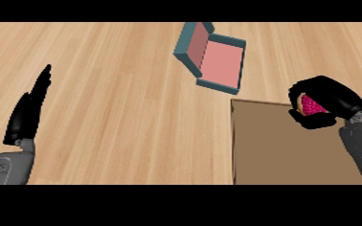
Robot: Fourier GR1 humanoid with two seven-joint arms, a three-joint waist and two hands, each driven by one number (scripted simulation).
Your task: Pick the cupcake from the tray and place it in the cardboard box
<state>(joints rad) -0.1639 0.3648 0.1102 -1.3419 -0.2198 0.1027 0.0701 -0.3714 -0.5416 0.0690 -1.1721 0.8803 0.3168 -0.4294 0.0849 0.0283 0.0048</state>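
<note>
cupcake (pixel 311 106): pink, in right hand (pixel 333 96) over tray (pixel 283 148) | tray: brown | box (pixel 220 63): teal, open, pink inside

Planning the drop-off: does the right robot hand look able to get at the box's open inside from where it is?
Probably yes. The right robot hand, curled round the cupcake, hangs beside the cardboard box; its lid tilts up on the far side, and only counter lies between.

1. Bare tabletop (pixel 276 76) lies open between the right hand (pixel 329 100), curled round the cupcake (pixel 311 105) at 3 o'clock, and the box (pixel 220 64) at 1 o'clock.
2. The box's lid (pixel 191 43) stands raised on its 9 o'clock side.
3. The flat tray (pixel 283 148) fills 4 to 5 o'clock.
4. The left hand (pixel 28 110) rests at 9 o'clock, well apart.
</note>
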